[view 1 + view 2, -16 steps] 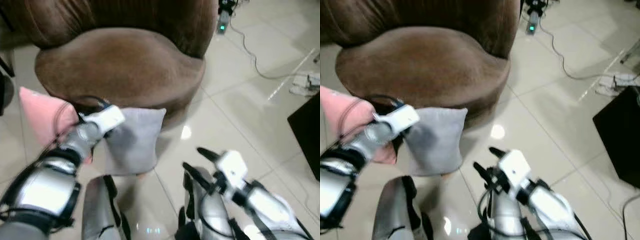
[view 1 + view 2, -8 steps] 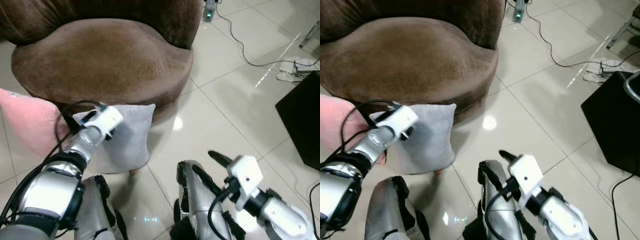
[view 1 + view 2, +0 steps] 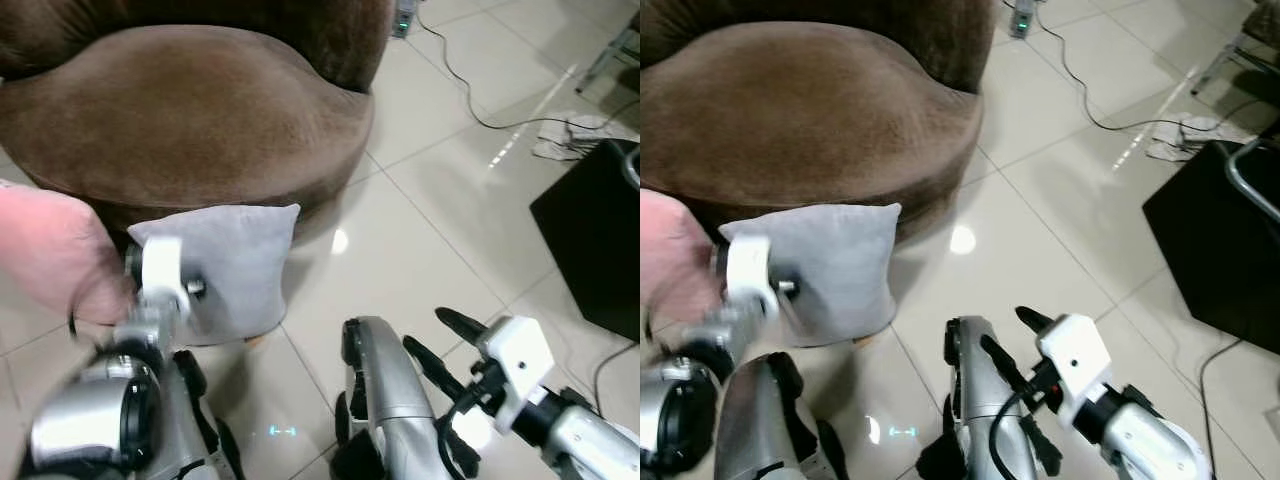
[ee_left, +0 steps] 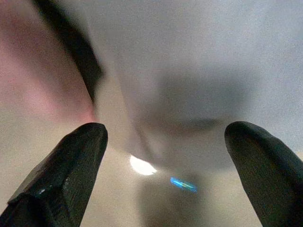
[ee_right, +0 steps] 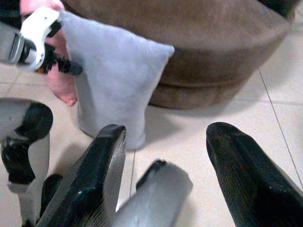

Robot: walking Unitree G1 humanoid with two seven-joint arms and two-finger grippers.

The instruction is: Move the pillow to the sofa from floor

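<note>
Left wrist view: left gripper [image 4: 163, 177] fingers spread before grey pillow [image 3: 232, 265] | step: grasp approach | next: closure on pillow, lift onto sofa [image 3: 190, 110] | right gripper [image 5: 163, 184] held apart, idle

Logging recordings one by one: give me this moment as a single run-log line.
stage: reaching | left tool: open, at grey pillow | right tool: open, idle | grey pillow: on floor against sofa | pink pillow: beside it
</note>
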